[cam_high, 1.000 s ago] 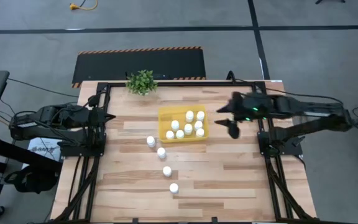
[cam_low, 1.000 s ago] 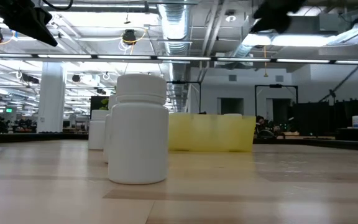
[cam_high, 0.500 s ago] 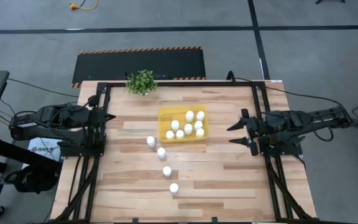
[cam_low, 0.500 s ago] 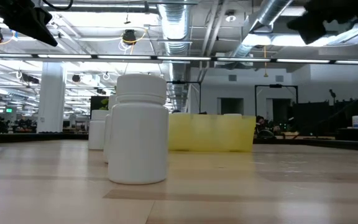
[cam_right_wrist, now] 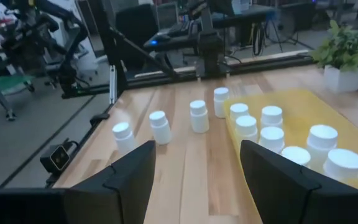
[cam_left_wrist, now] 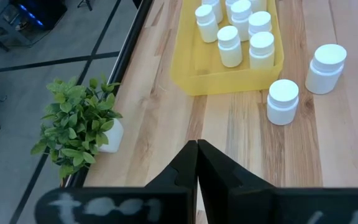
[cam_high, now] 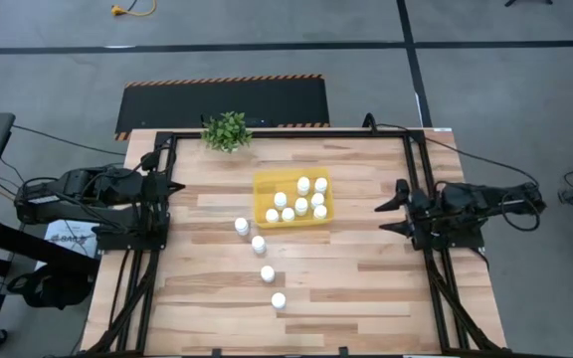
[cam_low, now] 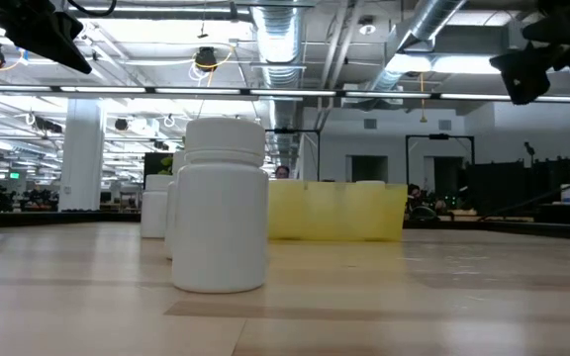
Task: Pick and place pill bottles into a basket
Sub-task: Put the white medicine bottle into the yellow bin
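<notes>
Eight pill bottles [cam_high: 301, 205] stand in the yellow basket [cam_high: 263, 183], right claw [cam_high: 394, 208] released beside it, left claw [cam_high: 175, 186] clenched empty.

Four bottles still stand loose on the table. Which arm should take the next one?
Probably left: the nearest loose bottle stands on its side of the yellow tray. The left gripper is shut, though, while the right gripper is open but farther off.

Wood-plank bench [cam_high: 346, 268]. On it: yellow basket [cam_high: 263, 185] near centre, potted plant [cam_high: 227, 130] at far edge, 4 loose bottles [cam_high: 258, 243] in a diagonal line.
</notes>
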Available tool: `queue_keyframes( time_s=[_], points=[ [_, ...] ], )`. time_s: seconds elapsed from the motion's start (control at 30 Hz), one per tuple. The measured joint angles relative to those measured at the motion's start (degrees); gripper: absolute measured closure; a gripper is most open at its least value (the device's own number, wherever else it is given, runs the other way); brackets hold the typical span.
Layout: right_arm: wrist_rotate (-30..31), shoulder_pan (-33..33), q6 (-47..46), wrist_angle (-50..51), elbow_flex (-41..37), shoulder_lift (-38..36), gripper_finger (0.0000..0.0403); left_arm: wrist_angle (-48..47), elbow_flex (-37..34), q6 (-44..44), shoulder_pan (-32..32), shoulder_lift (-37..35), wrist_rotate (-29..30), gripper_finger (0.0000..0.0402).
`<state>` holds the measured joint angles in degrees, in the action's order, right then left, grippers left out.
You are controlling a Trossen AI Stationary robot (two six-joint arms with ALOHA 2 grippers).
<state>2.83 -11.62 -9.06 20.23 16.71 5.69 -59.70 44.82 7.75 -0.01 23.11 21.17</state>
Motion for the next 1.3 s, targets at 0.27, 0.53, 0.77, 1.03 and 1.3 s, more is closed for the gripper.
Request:
queue_keyframes(
  time_s=[0.27,0.53,0.77,1.03,1.3],
  points=[
    [-0.5,-0.1,-1.5,-2.6,-6.1,-5.6,0.0177,0.0,0.0,0.0,0.0,0.0,0.0,0.0401],
    [-1.5,-1.6,-1.5,-15.5,-14.1,-5.5,0.0177,0.0,0.0,0.0,0.0,0.0,0.0,0.0401],
    [-2.6,-3.0,-0.1,-21.0,-16.2,-3.4,0.0177,0.0,0.0,0.0,0.0,0.0,0.0,0.0401],
    [-2.7,-3.4,0.5,-21.0,-16.3,-2.8,0.0177,0.0,0.0,0.0,0.0,0.0,0.0,0.0401],
    [-2.8,-3.4,0.5,-21.0,-16.3,-2.9,0.0177,0.0,0.0,0.0,0.0,0.0,0.0,0.0401]
  ],
)
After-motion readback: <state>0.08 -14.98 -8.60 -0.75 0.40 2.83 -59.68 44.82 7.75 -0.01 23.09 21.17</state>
